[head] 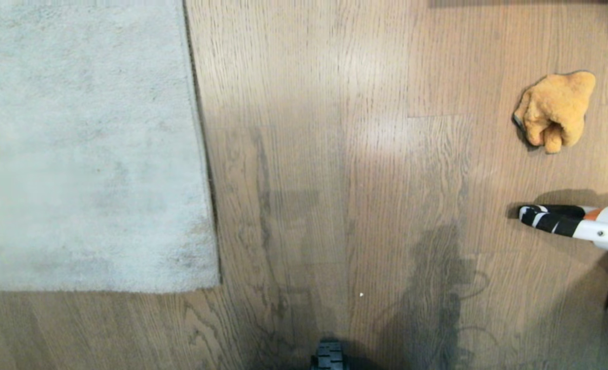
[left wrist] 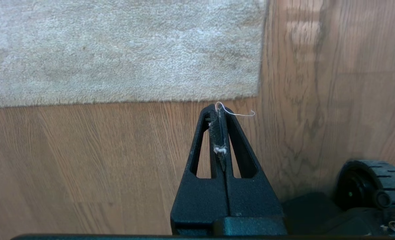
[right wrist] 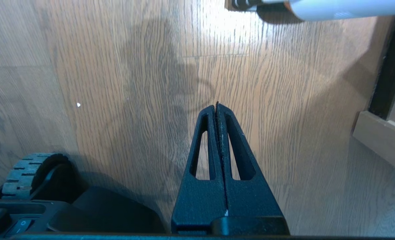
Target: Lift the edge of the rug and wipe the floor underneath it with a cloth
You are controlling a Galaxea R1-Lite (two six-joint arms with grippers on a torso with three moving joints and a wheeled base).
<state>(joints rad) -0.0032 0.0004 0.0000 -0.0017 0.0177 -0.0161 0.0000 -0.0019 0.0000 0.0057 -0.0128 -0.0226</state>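
Observation:
The pale grey rug lies flat at the left of the head view. The rug edge (head: 202,154) runs down to a near corner (head: 215,282). The floor (head: 335,154) is brown wood-grain planks. The cloth (head: 555,110), an orange-tan crumpled rag, lies on the planks at the far right, well away from the rug. Neither gripper shows in the head view. In the left wrist view my left gripper (left wrist: 218,108) is shut and empty, bits of lint and a thread clinging to it, just short of the rug edge (left wrist: 184,99). My right gripper (right wrist: 216,106) hangs shut and empty over bare planks.
A white tube-shaped object with a black-and-white striped tip (head: 566,223) lies on the floor below the cloth; it also shows in the right wrist view (right wrist: 334,8). A wooden furniture base (right wrist: 381,140) stands at the right. The robot's base wheels (left wrist: 367,186) (right wrist: 27,176) sit close by.

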